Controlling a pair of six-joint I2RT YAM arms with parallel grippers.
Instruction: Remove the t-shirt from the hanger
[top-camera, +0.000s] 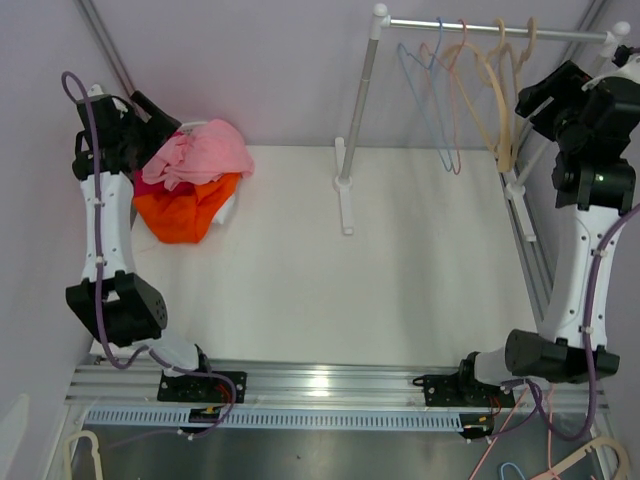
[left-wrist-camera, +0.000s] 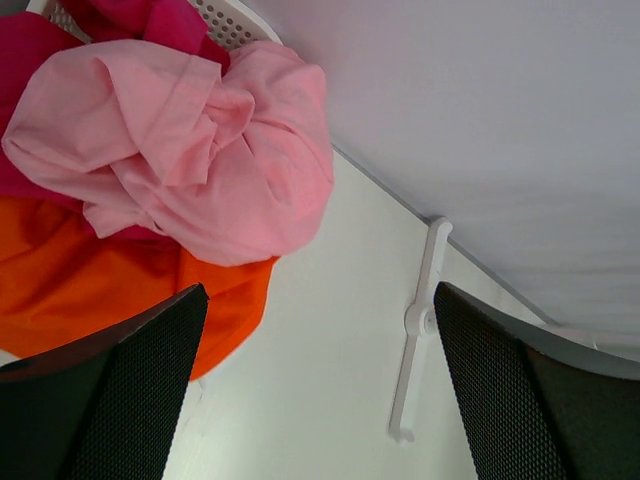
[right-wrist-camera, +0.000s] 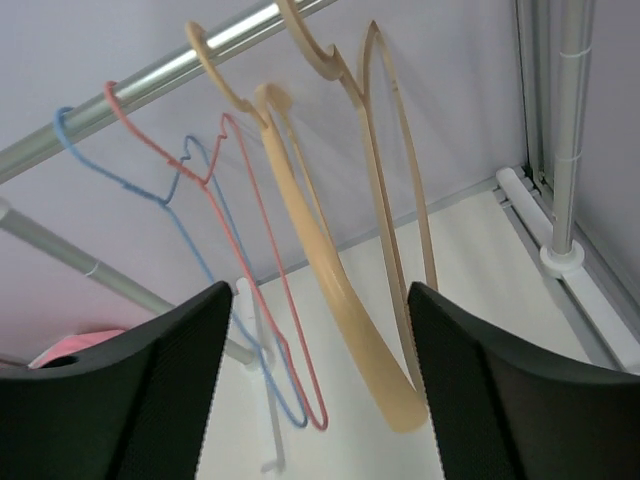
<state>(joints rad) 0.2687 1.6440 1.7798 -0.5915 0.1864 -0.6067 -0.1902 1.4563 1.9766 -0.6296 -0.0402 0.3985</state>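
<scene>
A crumpled pink t-shirt (top-camera: 200, 155) lies on top of an orange garment (top-camera: 185, 212) in a white basket at the back left. It carries no hanger. My left gripper (top-camera: 150, 118) hangs open and empty right beside this pile; in the left wrist view the pink t-shirt (left-wrist-camera: 190, 150) and the orange garment (left-wrist-camera: 80, 280) lie just ahead of the gripper (left-wrist-camera: 320, 390). Several bare hangers (top-camera: 500, 100) hang on the rail (top-camera: 490, 28). My right gripper (top-camera: 545, 95) is open and empty beside them; a beige hanger (right-wrist-camera: 340, 290) hangs just beyond its fingertips (right-wrist-camera: 130, 400).
The rack's white foot (top-camera: 345, 195) stands mid-table, its right post (right-wrist-camera: 565, 130) at the table's right edge. A blue hanger (right-wrist-camera: 200, 250) and a red hanger (right-wrist-camera: 260, 250) hang left of the beige ones. A magenta garment (left-wrist-camera: 130, 20) lies under the pink one. Loose hangers (top-camera: 590, 455) lie below the front rail.
</scene>
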